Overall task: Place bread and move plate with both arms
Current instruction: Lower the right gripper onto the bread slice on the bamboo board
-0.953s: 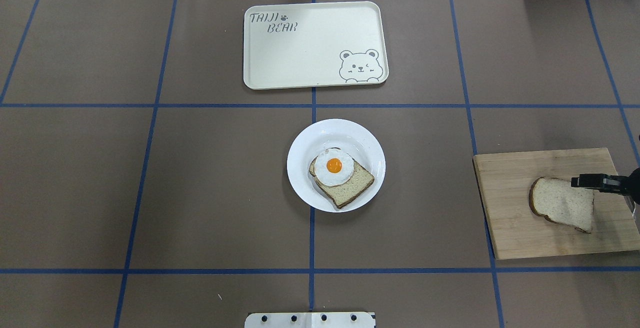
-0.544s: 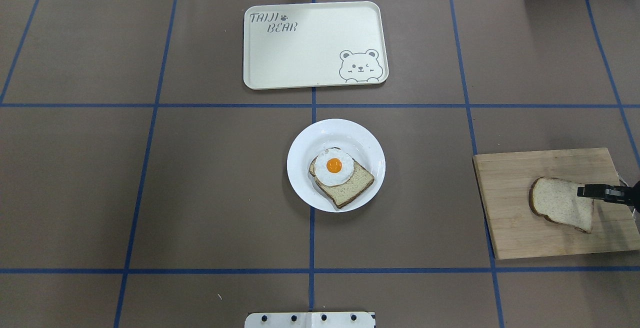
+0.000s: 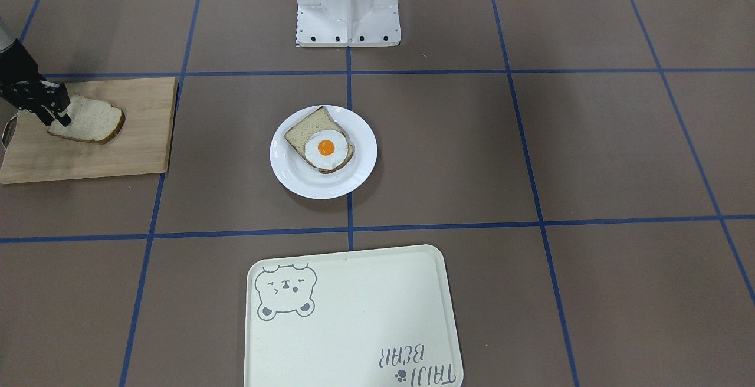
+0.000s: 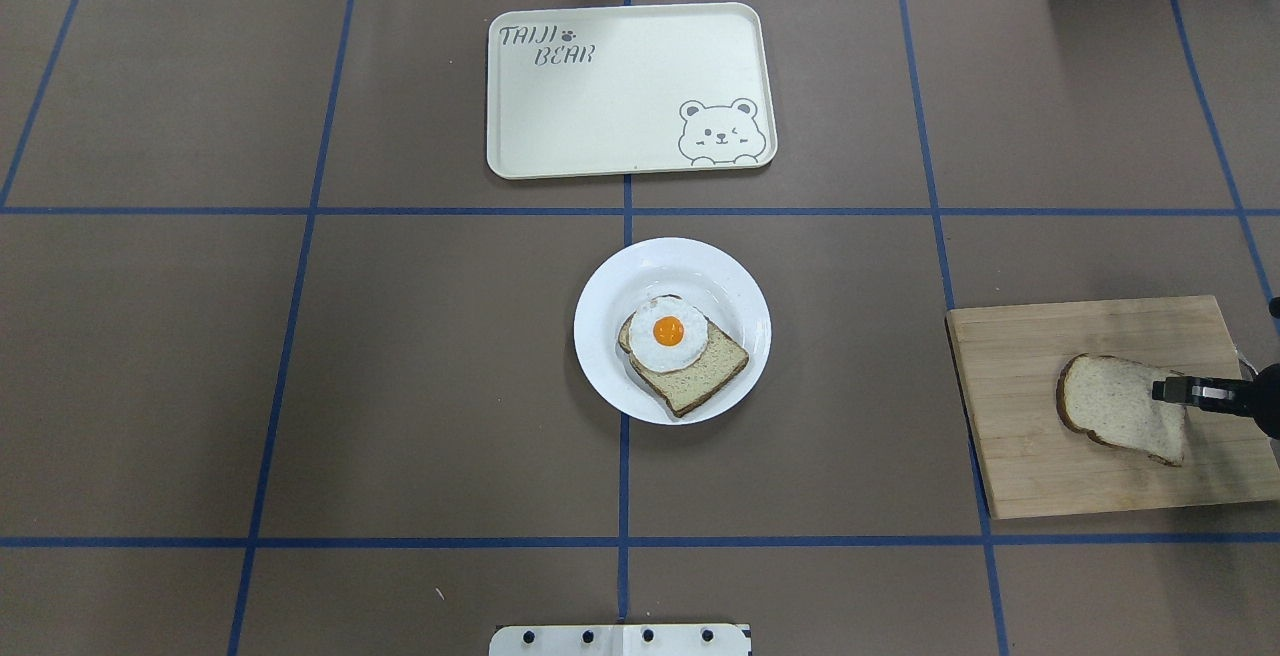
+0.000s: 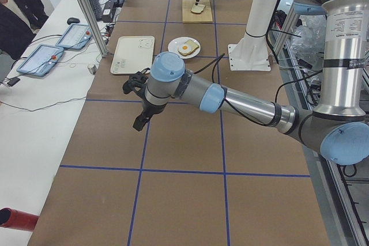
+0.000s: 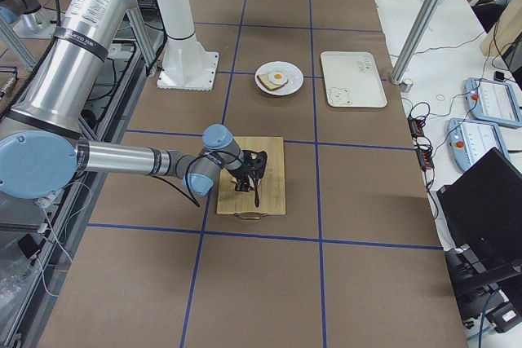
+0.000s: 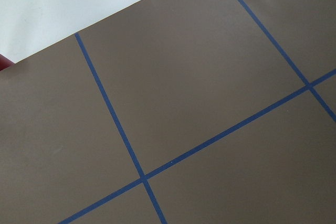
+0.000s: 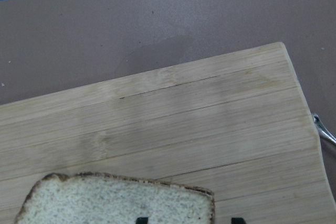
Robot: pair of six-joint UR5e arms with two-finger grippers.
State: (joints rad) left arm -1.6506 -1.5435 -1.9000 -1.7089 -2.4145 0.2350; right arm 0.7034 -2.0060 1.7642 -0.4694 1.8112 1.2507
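The plain bread slice (image 4: 1115, 406) lies on a wooden cutting board (image 4: 1030, 356) at the right. My right gripper (image 4: 1168, 391) is low at the slice's outer edge. In the right wrist view its two fingertips (image 8: 140, 220) stand apart, one over the slice (image 8: 115, 200), the other past its corner; it looks open. The white plate (image 4: 700, 266) sits at the table's middle and holds an egg-topped slice (image 4: 685, 351). My left gripper (image 5: 138, 122) shows only in the exterior left view, above bare table far to the left; I cannot tell whether it is open or shut.
A cream bear tray (image 4: 630, 86) lies beyond the plate, at the far side. The robot's white base (image 3: 348, 3) stands at the near side. The cutting board has a metal loop (image 8: 323, 132) at its outer end. Blue tape lines cross the brown table.
My right gripper has moved a little nearer along the bread's outer edge and sits lower. The bread, plate and tray have not moved.
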